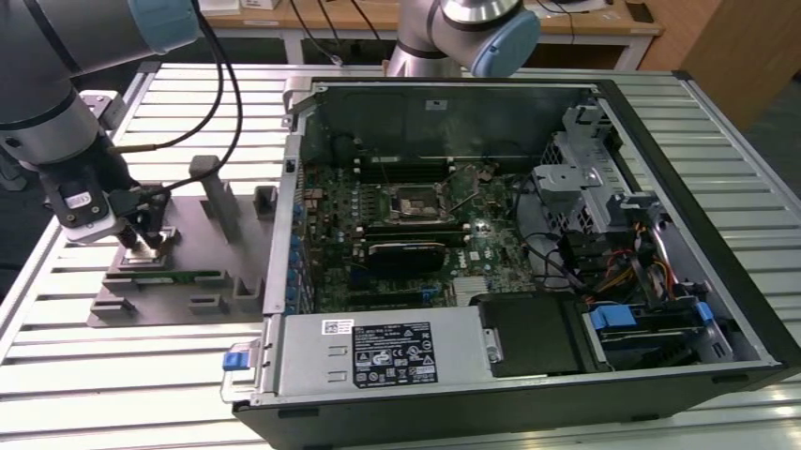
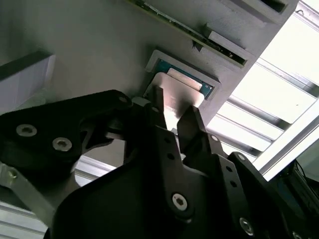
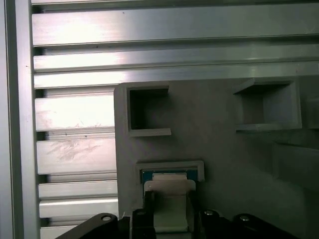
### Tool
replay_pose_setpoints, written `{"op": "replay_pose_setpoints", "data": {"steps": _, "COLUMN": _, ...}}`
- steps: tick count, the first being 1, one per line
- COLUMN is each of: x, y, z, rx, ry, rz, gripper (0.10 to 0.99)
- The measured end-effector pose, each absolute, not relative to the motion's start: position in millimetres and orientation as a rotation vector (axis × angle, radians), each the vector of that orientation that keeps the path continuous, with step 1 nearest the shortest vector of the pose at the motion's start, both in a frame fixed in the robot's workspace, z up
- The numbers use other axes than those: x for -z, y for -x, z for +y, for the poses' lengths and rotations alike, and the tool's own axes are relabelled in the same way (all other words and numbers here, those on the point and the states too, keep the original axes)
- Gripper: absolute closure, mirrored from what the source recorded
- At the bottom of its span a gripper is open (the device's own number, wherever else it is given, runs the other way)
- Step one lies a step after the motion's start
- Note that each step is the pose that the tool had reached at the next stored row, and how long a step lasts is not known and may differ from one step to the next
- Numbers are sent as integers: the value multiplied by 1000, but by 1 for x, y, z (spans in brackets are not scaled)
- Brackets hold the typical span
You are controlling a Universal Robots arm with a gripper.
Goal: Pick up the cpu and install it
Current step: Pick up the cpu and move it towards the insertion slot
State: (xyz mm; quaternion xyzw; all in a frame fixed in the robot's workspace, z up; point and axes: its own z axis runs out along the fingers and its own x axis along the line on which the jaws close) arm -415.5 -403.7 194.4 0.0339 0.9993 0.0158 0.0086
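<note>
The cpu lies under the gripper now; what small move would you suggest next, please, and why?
Probably a short, straight-up lift, once the hold is sure. The gripper is down over the cpu, which lies in the walled recess of the grey fixture; sliding sideways would likely catch that wall.
</note>
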Motion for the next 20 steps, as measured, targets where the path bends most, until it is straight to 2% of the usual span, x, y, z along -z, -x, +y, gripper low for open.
{"op": "replay_pose_setpoints", "data": {"steps": 1, "x": -194, "y": 415, "z": -404, "rx": -49, "ry": -106, "rz": 3122, "gripper": 675}}
{"op": "replay_pose_setpoints", "data": {"steps": 2, "x": -194, "y": 416, "z": -404, "rx": -49, "ry": -106, "rz": 3122, "gripper": 675}}
{"op": "replay_pose_setpoints", "data": {"steps": 3, "x": -194, "y": 416, "z": -404, "rx": -49, "ry": -106, "rz": 3122, "gripper": 620}}
{"op": "replay_pose_setpoints", "data": {"steps": 4, "x": -194, "y": 415, "z": -404, "rx": -49, "ry": -106, "rz": 3122, "gripper": 620}}
{"op": "replay_pose_setpoints", "data": {"steps": 6, "x": -194, "y": 416, "z": -404, "rx": -49, "ry": -106, "rz": 3122, "gripper": 502}}
{"op": "replay_pose_setpoints", "data": {"steps": 7, "x": -194, "y": 416, "z": -404, "rx": -49, "ry": -106, "rz": 3122, "gripper": 502}}
{"op": "replay_pose_setpoints", "data": {"steps": 9, "x": -194, "y": 416, "z": -404, "rx": -49, "ry": -106, "rz": 3122, "gripper": 380}}
{"op": "replay_pose_setpoints", "data": {"steps": 20, "x": -189, "y": 414, "z": -404, "rx": -49, "ry": -69, "rz": 3124, "gripper": 380}}
